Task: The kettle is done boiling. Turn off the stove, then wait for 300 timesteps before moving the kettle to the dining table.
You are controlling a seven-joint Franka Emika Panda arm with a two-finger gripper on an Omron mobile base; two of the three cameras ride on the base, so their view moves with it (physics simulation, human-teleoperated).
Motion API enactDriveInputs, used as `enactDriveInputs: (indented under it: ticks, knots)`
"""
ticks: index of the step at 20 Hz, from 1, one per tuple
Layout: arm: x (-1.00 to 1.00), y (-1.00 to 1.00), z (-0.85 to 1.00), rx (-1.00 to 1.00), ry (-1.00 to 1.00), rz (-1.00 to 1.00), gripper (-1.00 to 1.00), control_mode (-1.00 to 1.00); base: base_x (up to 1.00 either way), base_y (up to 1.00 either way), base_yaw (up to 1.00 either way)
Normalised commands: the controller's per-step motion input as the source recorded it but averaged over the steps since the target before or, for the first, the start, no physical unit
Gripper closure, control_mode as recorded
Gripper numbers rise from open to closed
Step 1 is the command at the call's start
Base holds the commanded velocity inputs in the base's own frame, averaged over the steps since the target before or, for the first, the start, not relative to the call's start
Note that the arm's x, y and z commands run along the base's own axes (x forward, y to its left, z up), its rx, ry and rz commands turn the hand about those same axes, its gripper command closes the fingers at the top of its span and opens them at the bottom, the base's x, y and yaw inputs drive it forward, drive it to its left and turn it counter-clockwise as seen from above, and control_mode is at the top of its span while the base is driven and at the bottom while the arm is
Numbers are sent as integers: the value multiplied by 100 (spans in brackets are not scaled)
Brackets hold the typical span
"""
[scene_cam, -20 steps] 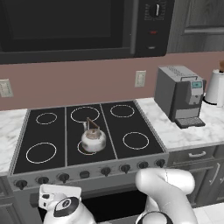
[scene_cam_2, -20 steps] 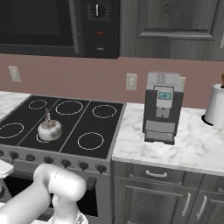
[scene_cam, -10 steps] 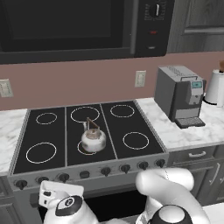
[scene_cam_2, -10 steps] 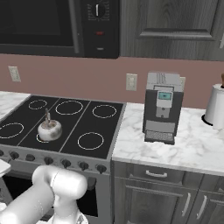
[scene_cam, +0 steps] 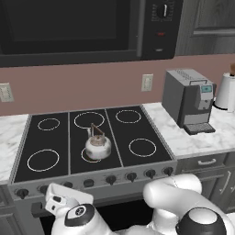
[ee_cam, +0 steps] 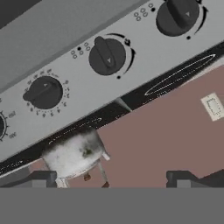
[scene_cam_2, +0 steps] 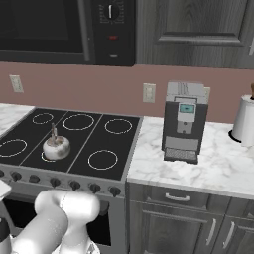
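— Where is the kettle (scene_cam: 97,146) sitting?

— On the stove (scene_cam: 50,137), on the front ring of the middle column of burners. It stands upright, its thin brown handle arching above the lid. From the right base camera the kettle (scene_cam_2: 55,147) is toward the left of the black glass, with one row of rings behind it.

— And the arm?

— It is folded low in front of the stove. The hand with the gripper (scene_cam: 59,203) hangs just below the row of dark knobs (scene_cam: 110,179), toward their left end.

— What does the hand camera see?

— It is rolled, so the scene looks upside down. Three knobs run across the grey front panel (ee_cam: 78,83), one at the middle (ee_cam: 107,56), one to the left (ee_cam: 43,92) and one at the upper right (ee_cam: 177,16). Beyond the panel edge the kettle (ee_cam: 74,153) appears against the pink wall, and a pale wall outlet (ee_cam: 212,106) sits further right.

— Are the fingers closed on anything?

— No. The two dark fingertips (ee_cam: 40,178) stand far apart at the bottom of that view, with nothing between them, touching no knob.

— What else is on the counter?

— A grey coffee machine (scene_cam_2: 184,122) stands on the marble to the right of the stove, well apart from the kettle. A black microwave (scene_cam: 87,27) hangs above the burners.
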Motion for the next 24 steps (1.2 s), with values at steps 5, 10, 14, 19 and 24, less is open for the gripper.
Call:
enactDriveInputs:
  ticks: [5,10,14,19,24]
  knots:
    - [-15,-34,45,28,-4,-4,-100,-100,0,0,0]
    - [-12,-31,45,35,-5,-8,-100,-100,0,0,0]
    - [-4,-28,37,40,-4,-7,-100,-100,0,0,0]
    - [0,-26,41,40,-6,-8,-100,-100,0,0,0]
    - [0,-28,46,41,-6,-8,-100,-100,0,0,0]
